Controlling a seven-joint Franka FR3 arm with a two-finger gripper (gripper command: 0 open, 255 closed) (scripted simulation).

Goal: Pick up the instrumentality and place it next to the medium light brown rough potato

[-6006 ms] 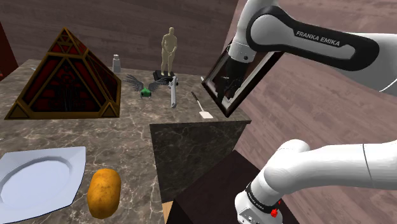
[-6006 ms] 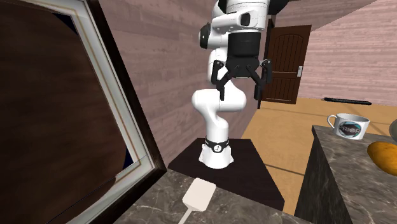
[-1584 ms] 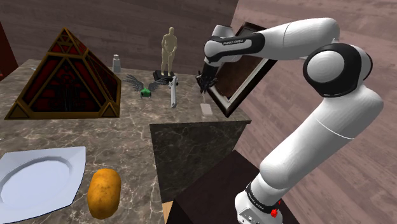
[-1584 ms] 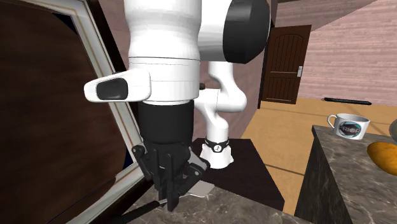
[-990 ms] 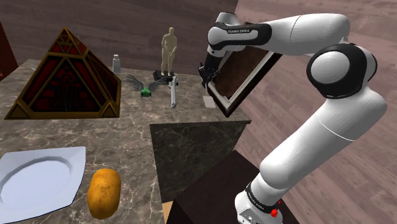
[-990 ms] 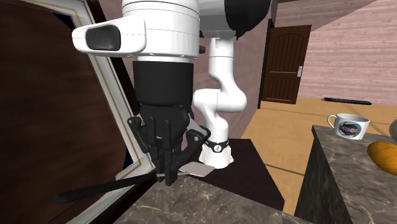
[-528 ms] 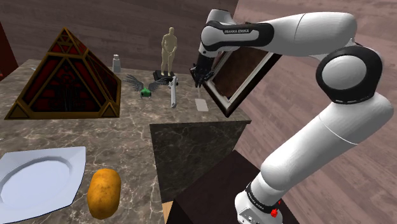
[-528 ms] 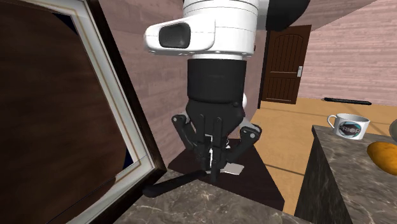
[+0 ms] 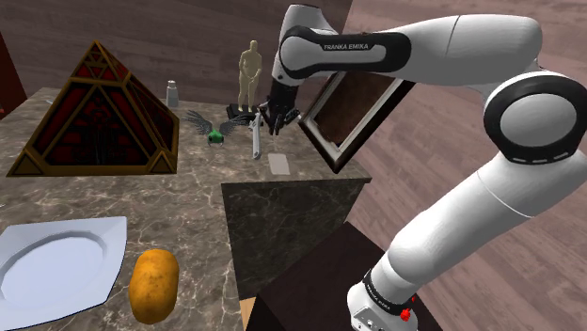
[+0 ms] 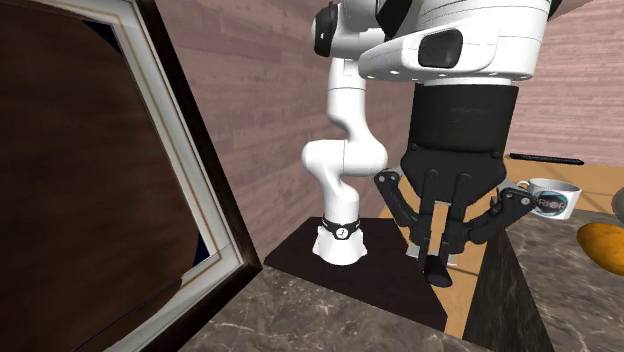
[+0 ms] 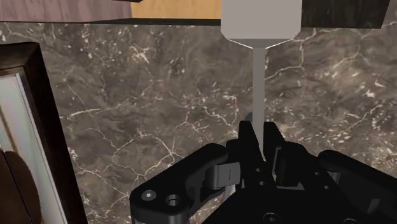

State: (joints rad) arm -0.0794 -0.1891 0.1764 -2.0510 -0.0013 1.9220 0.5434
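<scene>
Grey and flat-bladed, the spatula (image 11: 259, 25) ran by its thin shaft into the fingers (image 11: 248, 137), which the wrist view showed closed tight on it above the veined dark marble table (image 11: 159, 95). The shoulder view placed the rough brown oval potato (image 9: 154, 285) well apart, beside a white plate (image 9: 56, 263); the second exterior view added a white mug (image 10: 545, 197).

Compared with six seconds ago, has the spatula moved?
Yes. Clasped by the gripper, the spatula has gone toward the shoulder view's left, away from the picture frame, nearer the wrench.
</scene>
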